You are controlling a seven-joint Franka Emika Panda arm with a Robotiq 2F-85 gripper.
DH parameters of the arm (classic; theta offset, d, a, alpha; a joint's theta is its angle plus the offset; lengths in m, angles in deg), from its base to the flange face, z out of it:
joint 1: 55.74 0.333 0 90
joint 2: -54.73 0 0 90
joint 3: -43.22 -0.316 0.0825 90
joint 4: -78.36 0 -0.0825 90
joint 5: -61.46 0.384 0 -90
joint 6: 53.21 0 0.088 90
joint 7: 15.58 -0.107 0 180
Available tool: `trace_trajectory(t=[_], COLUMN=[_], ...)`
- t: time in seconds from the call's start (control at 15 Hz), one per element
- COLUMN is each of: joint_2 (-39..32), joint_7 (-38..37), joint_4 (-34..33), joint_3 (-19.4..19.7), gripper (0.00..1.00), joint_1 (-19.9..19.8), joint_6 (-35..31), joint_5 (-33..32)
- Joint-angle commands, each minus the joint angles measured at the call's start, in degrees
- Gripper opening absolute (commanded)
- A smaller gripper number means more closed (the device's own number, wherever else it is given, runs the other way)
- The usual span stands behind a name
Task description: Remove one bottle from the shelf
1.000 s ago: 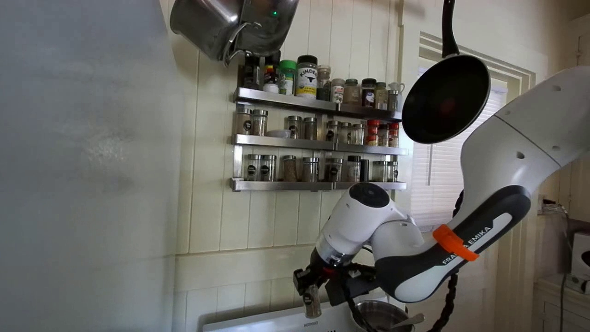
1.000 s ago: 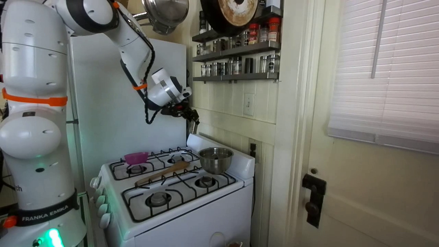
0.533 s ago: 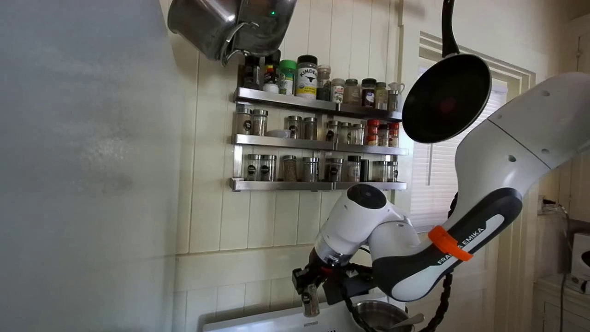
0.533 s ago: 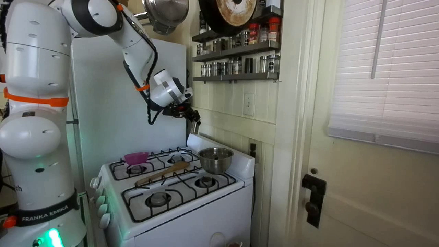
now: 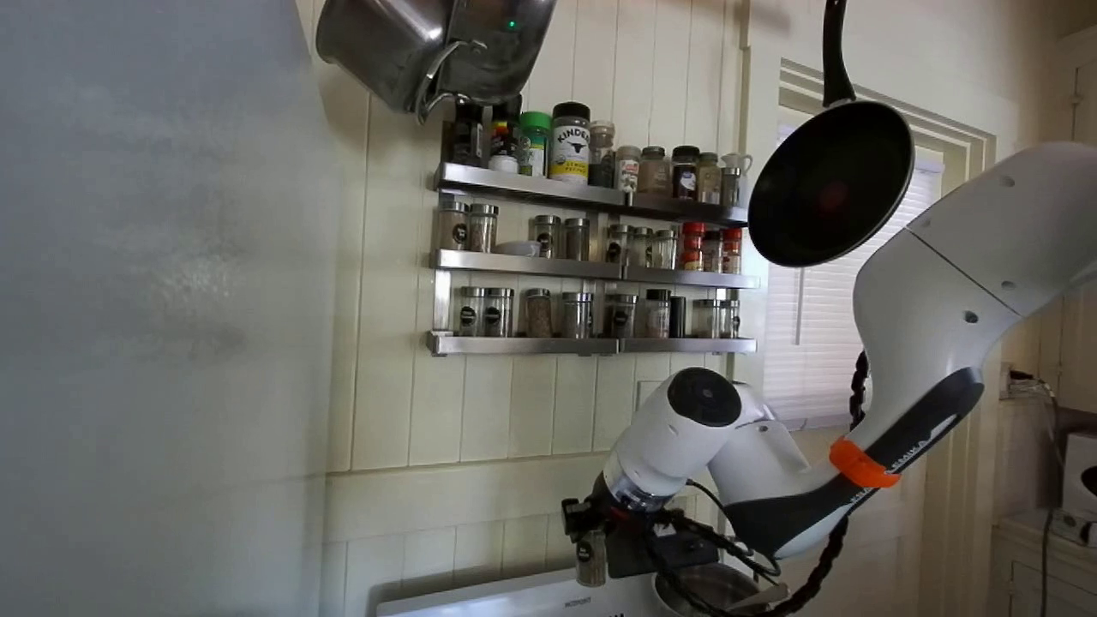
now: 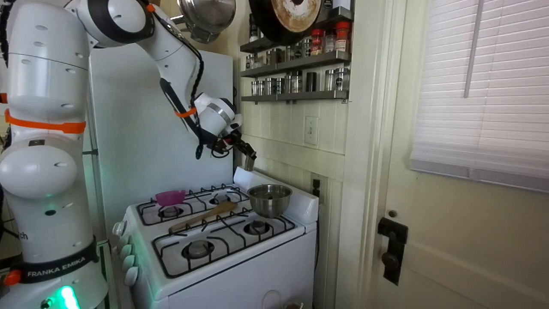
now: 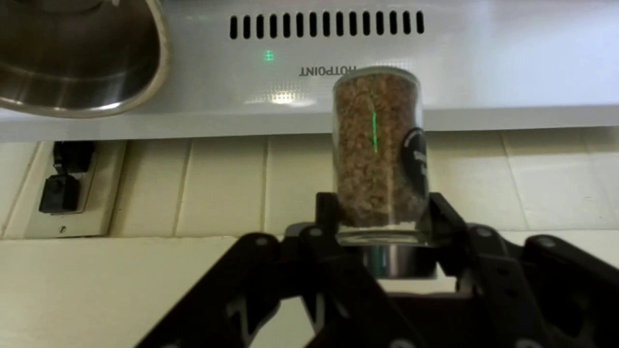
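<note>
One clear cylindrical glass jar of brown granules (image 7: 379, 159), right of centre in the wrist view: pinched by the black two-fingered end effector (image 7: 382, 220). We note it hangs below, long axis near-upright; straight lowering should suit.

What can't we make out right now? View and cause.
Full text of the label on the held jar: wrist view, blurred, curving out of sight.
Full contents of the steel bowl: wrist view, cut off by top and left edges.
Middle of the top shelf: in an exterior view, hidden by the hanging pan.
Top of the steel pot: in an exterior view, cut off by the top edge.
</note>
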Motion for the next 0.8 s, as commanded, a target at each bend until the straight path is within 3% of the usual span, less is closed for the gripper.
trace_trajectory(t=[0.0, 0.33, 0.73], joint_2=[-2.1, -7.6, -14.7], joint_7=[-14.4, -26.0, -30.0], joint_4=[-0.1, 0.6, -2.0], joint_3=[0.0, -0.3, -0.3], gripper=[0.24, 0.24, 0.24], joint_1=[2.2, 4.1, 4.9], joint_6=[3.8, 13.2, 17.3], joint_5=[-11.5, -19.8, -23.9])
